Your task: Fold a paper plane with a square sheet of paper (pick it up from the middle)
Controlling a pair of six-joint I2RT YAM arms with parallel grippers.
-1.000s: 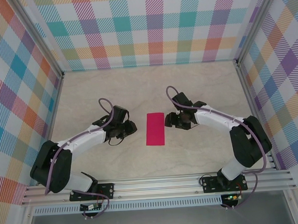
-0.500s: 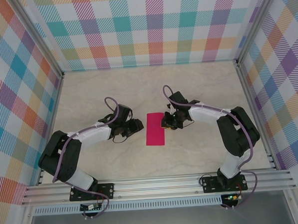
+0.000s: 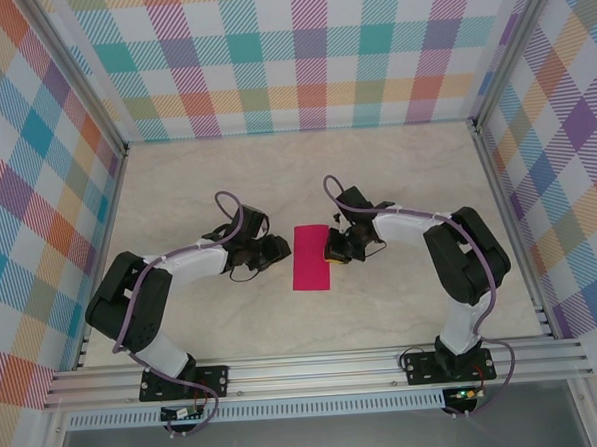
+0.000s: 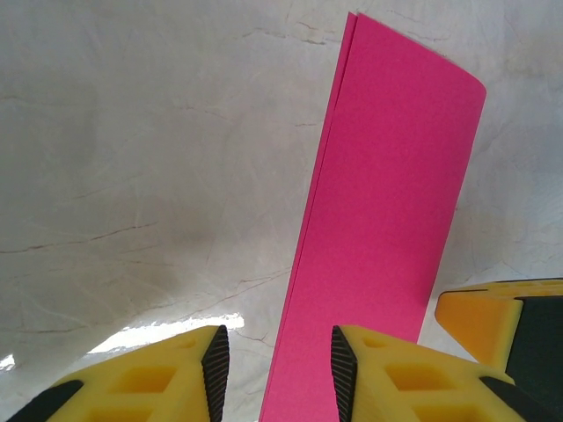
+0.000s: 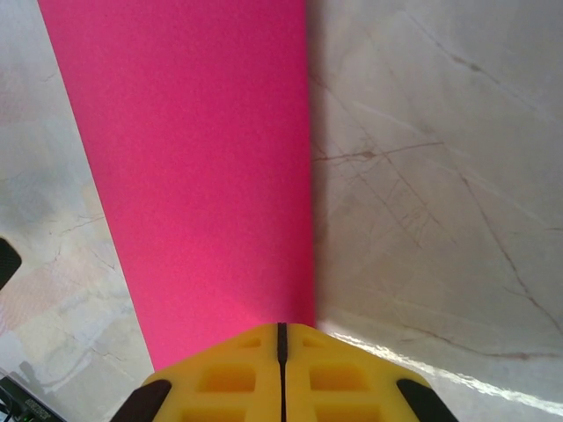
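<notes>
**One pink sheet, two grippers, one table**

One sheet of paper (image 3: 310, 258) is seen, and it is bright pink. It is laid flat in the middle of the table (image 3: 197, 189) and is folded into a long strip. In the left wrist view, two layers are seen along one long edge.

Two grippers are counted, one at each long side of the strip. The left gripper (image 3: 280, 250) is placed at the left edge of the paper. Its yellow fingers (image 4: 176, 374) are held apart, and the edge of the paper is seen in the gap between them. The right gripper (image 3: 332, 250) is placed at the right edge. Its two yellow fingers (image 5: 229, 378) are pressed tight together, with only a thin line between them. Their tips are seen right at the paper's edge. It cannot be told if the paper is pinched or only touched.

Two arms are counted. The left arm (image 3: 180, 262) and the right arm (image 3: 419, 222) are both stretched in toward the middle.

One table is seen. It is closed in on three sides by checked walls (image 3: 290, 54), and the paper and both arms are kept inside them.
</notes>
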